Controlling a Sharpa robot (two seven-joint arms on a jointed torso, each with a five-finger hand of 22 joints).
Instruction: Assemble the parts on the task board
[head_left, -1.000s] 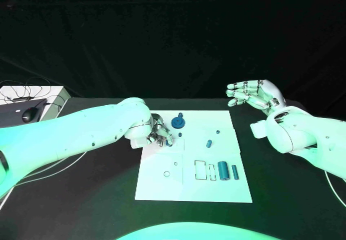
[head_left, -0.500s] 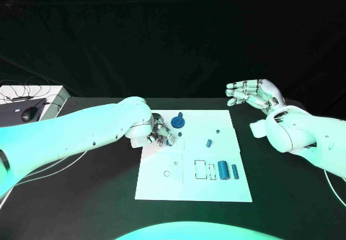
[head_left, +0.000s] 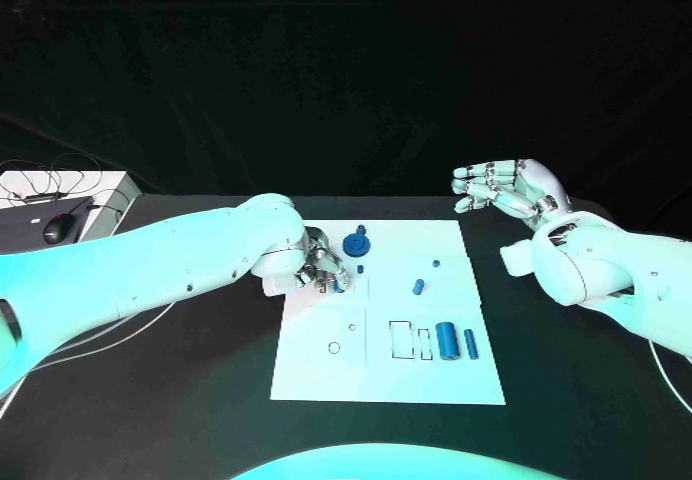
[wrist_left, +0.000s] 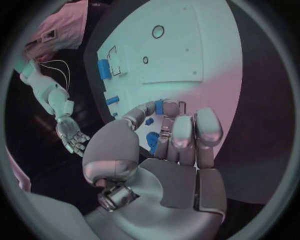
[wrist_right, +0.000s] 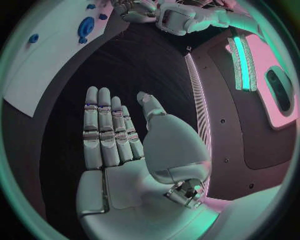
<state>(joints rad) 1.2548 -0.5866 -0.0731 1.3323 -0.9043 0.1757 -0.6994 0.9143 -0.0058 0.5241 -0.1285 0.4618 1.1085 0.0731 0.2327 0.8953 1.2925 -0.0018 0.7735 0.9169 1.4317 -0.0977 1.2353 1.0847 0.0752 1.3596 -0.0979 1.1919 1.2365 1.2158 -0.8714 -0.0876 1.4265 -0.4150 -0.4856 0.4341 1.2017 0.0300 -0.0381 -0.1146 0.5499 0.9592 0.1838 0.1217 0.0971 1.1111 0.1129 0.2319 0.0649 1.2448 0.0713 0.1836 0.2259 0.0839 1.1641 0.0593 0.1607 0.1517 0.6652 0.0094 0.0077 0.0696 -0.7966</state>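
Note:
The white task board (head_left: 389, 375) lies mid-table. My left hand (head_left: 307, 265) is low over its far left part. Thumb and a finger pinch a small blue part (wrist_left: 159, 107), seen as a blue spot at the fingertips (head_left: 342, 284). Beside that hand a round blue part (head_left: 358, 243) stands on the board, with a small blue piece (head_left: 361, 268) just in front of it. Two more small pieces (head_left: 418, 287) lie mid-board. A blue cylinder (head_left: 449, 340) and a blue bar (head_left: 470, 343) lie near the right edge, beside empty slots (head_left: 400, 340). My right hand (head_left: 505, 190) hangs off the board's far right corner, fingers apart, palm (wrist_right: 125, 150) bare.
A grey device with a mouse (head_left: 58, 228) and cables sits at the table's far left. Two small round holes (head_left: 333, 348) mark the board's near left area. Bare black table (head_left: 577, 400) surrounds the board.
The left hand's fingertips have stayed still over the board with the blue part. The right hand has stayed where it was.

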